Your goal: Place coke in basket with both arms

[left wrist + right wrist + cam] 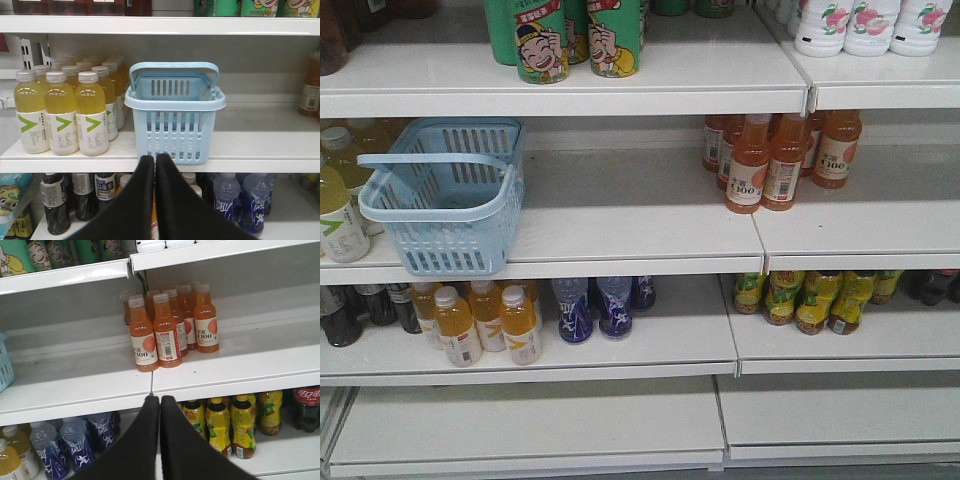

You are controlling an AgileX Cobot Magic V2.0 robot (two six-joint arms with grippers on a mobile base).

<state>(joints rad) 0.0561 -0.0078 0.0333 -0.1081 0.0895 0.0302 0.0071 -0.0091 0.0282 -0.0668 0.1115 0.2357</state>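
I am holding my left pincer (155, 161) and right pincer (160, 402) closed, empty. The coke (306, 405) is standing far right on the lower shelf (285, 450), and the basket (175, 131) is sitting left on the middle shelf (260, 140). I judge the right pincer needs opening wide before approaching the bottle squarely.

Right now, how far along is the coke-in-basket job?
Nothing done yet: the basket on the middle shelf looks empty. Nothing in hand: left gripper and right gripper are shut on nothing. Left: fetch the coke from the lower shelf and basket it.
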